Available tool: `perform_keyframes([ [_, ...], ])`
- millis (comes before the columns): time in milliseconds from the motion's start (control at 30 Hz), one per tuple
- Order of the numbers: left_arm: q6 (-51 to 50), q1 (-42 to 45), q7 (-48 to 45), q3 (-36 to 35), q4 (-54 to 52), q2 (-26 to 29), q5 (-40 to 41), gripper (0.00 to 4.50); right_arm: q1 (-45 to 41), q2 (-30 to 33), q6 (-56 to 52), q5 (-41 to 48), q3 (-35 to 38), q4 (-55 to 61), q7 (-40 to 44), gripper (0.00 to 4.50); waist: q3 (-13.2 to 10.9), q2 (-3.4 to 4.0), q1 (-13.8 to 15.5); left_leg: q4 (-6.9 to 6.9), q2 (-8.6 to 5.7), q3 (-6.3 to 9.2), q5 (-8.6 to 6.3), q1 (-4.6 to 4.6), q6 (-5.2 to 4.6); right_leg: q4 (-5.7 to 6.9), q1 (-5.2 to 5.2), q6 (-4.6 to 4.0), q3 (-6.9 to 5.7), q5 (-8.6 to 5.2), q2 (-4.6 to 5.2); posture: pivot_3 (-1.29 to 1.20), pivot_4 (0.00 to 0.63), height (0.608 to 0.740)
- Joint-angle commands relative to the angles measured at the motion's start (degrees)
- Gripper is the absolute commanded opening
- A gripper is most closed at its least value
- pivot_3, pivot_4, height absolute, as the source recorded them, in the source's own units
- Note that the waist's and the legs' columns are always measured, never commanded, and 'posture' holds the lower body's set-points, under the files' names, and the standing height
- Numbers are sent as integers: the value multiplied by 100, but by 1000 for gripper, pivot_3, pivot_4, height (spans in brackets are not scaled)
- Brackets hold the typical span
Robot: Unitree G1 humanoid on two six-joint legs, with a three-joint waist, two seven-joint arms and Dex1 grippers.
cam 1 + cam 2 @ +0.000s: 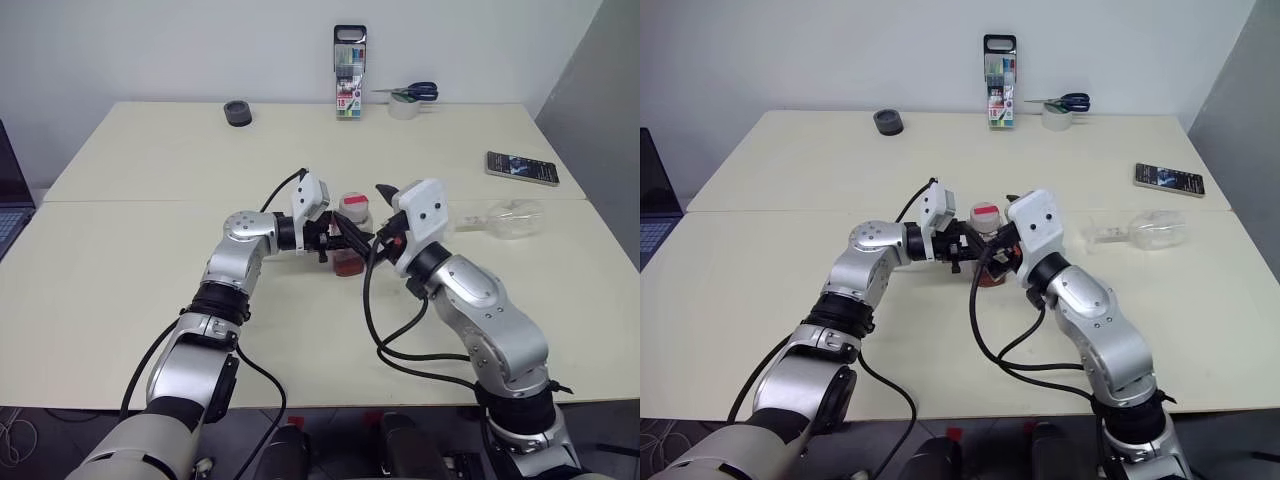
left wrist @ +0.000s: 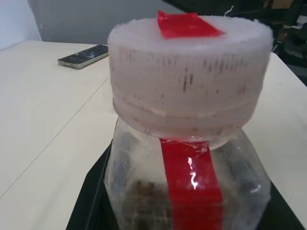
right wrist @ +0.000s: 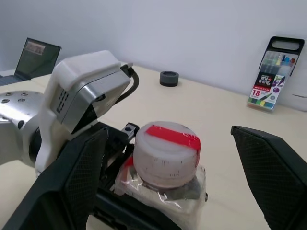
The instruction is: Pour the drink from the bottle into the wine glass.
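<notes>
Your left gripper clamps the bottle steady; right gripper gapes around the cap, probably to unscrew.

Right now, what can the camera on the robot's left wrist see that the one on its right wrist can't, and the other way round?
Left wrist view: a phone lying on the table behind the bottle.
Right wrist view: a laptop, a dark round thing, a pack of pens, and the open right gripper.
Both: the bottle with its pale cap and red strip.
</notes>
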State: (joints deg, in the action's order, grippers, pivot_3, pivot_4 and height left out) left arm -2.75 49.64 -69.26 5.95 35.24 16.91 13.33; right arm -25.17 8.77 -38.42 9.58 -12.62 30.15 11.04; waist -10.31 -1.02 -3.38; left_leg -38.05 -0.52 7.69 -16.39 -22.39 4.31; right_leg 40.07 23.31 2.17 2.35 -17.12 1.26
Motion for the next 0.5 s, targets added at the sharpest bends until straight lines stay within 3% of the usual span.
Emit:
perform_keyframes([
  [33, 160, 176, 7, -59, -51, -37, 16, 1716, -204, -155, 323, -237, -4, -135, -174, 4370, 0, 0, 0, 0, 0, 0, 0, 0, 0, 0, 0, 0, 0, 0, 0, 0, 150, 740],
  [333, 212, 148, -22, -42, -50, -46, 1, 1716, -249, -452, 592, -522, 29, -490, -326, 4370, 0, 1, -4, 1, 0, 0, 0, 1, 0, 1, 0, 0, 0, 0, 0, 0, 150, 740],
  [500, 216, 122, -37, -37, -68, -49, 1, 1716, -226, -539, 614, -525, 26, -505, -326, 3624, 0, 1, -5, 1, 1, -1, 0, 2, 0, 1, 0, 0, 0, 0, -1, 0, 150, 740],
])
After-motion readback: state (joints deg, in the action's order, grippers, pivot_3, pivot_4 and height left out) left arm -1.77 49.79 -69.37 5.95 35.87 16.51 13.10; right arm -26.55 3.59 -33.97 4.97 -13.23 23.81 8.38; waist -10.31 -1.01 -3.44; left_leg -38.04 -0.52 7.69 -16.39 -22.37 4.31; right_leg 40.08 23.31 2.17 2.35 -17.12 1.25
